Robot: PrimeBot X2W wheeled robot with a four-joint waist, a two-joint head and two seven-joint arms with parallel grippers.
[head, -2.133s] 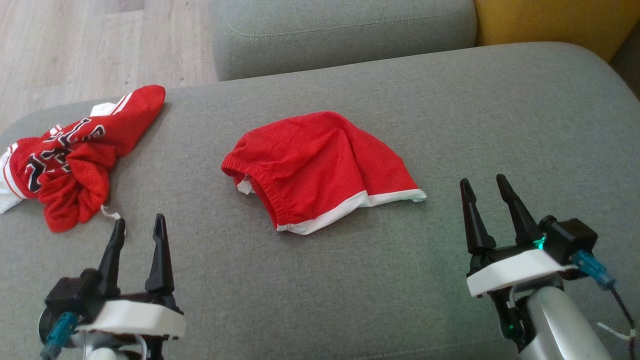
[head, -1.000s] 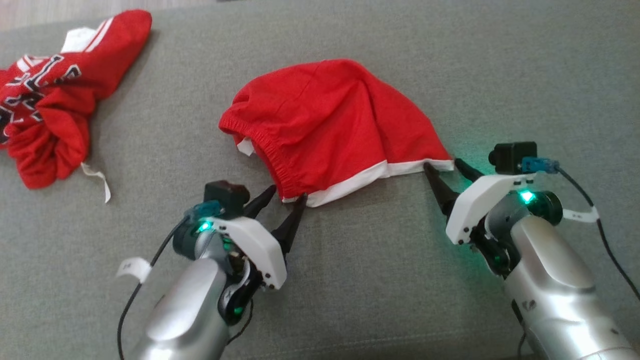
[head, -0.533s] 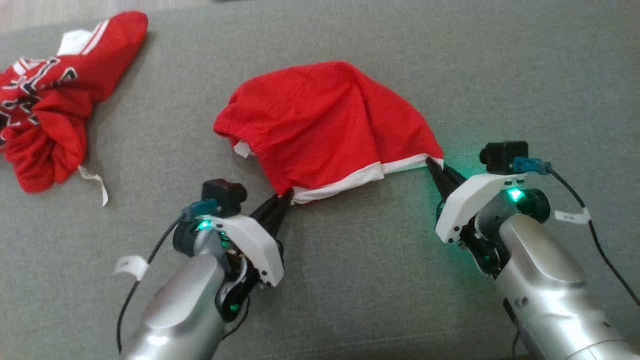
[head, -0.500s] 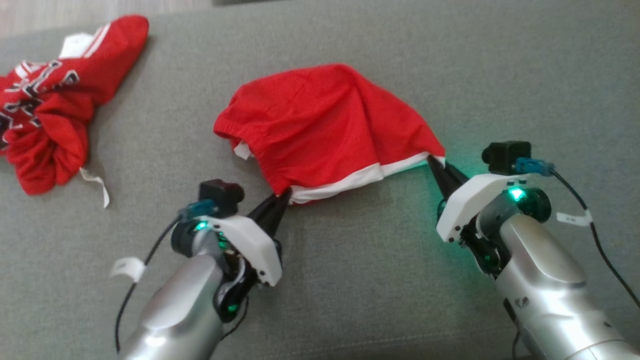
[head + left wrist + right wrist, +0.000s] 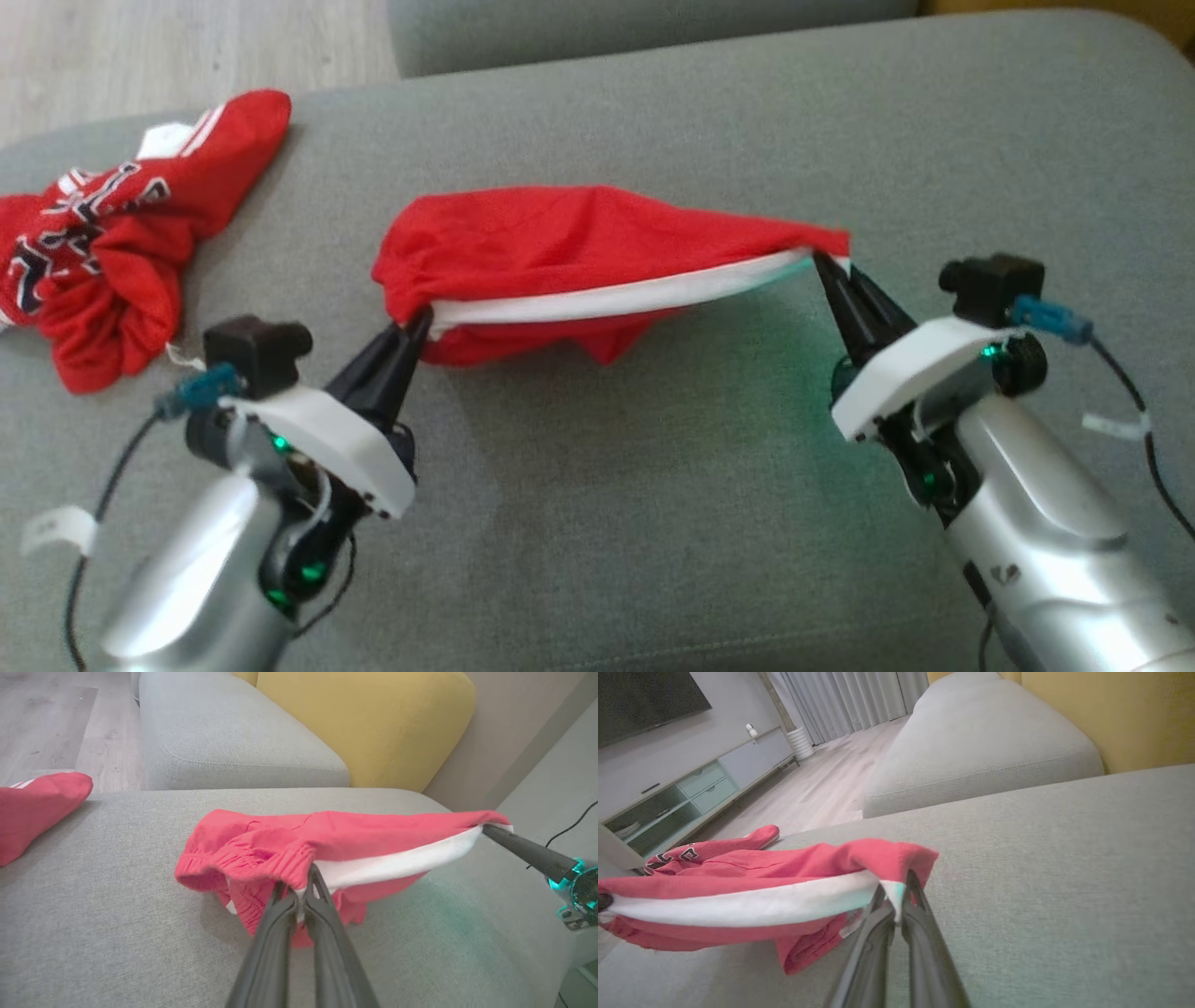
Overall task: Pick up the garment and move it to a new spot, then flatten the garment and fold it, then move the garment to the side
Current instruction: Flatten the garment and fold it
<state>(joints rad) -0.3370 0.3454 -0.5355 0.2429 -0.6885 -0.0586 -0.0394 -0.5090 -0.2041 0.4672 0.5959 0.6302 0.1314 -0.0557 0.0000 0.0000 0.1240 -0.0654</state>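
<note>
Over the sofa (image 5: 653, 485), left end effector (image 5: 425, 322) and right end effector (image 5: 822, 264) pinch the garment (image 5: 579, 238) taut. Right wrist view adds a cabinet (image 5: 691, 788).

A grey fabric sofa seat (image 5: 653, 523) lay under the left claw (image 5: 299, 884) and the right claw (image 5: 896, 889). Beyond the left claw stood a second grey seat (image 5: 224, 732), with a yellow cushion (image 5: 373, 723) further right. Past the right claw, pale wood floor (image 5: 822, 788) ran to grey curtains (image 5: 859, 695). Far to its left, a low cabinet (image 5: 691, 788) stood against a grey wall (image 5: 705, 732) under a dark screen (image 5: 644, 695).
</note>
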